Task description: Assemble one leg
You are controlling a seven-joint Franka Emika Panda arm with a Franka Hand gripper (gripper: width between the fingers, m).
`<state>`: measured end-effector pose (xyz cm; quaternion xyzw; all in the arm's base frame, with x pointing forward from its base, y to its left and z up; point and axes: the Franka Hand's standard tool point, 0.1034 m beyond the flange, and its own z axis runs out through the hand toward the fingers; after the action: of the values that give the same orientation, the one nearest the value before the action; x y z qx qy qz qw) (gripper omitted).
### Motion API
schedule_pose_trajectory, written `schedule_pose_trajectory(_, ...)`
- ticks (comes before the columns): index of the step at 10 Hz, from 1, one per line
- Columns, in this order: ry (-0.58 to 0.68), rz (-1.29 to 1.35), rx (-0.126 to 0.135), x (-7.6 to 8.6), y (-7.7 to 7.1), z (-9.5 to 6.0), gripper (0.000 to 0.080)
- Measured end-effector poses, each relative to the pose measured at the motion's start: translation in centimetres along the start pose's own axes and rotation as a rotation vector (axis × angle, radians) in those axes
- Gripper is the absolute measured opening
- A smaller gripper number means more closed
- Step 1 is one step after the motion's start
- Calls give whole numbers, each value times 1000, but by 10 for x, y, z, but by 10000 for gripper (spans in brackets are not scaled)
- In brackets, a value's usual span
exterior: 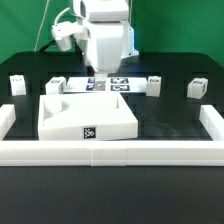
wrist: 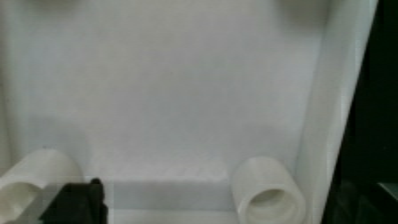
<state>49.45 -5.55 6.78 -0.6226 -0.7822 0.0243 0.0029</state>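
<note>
Several legs, small white blocks with coded tags, stand in a row at the back: one at the far left [exterior: 18, 83], one left of the arm [exterior: 55, 86], one right of it [exterior: 155, 84] and one at the far right [exterior: 197, 88]. My gripper [exterior: 100, 80] hangs low over the back edge of the large white panel [exterior: 85, 115], touching no leg. In the wrist view the panel [wrist: 178, 90] fills the picture, with two round corner posts [wrist: 270, 188]. Only one dark fingertip [wrist: 75, 200] shows, but the jaws are open. Nothing shows between the fingers.
The marker board [exterior: 118, 84] lies behind the panel, partly hidden by the arm. A low white wall [exterior: 110, 152] runs along the front and both sides of the black table [exterior: 170, 115].
</note>
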Motion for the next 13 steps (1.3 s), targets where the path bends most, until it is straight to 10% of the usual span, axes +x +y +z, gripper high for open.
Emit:
schedule_pose_trajectory(4,1,-18,3,1,-2,2,650)
schedule_pose_trajectory(9,34,-17,59,3,-51,34,650)
schedule_pose_trajectory(13,49,-18,72,-3,-47,54,650)
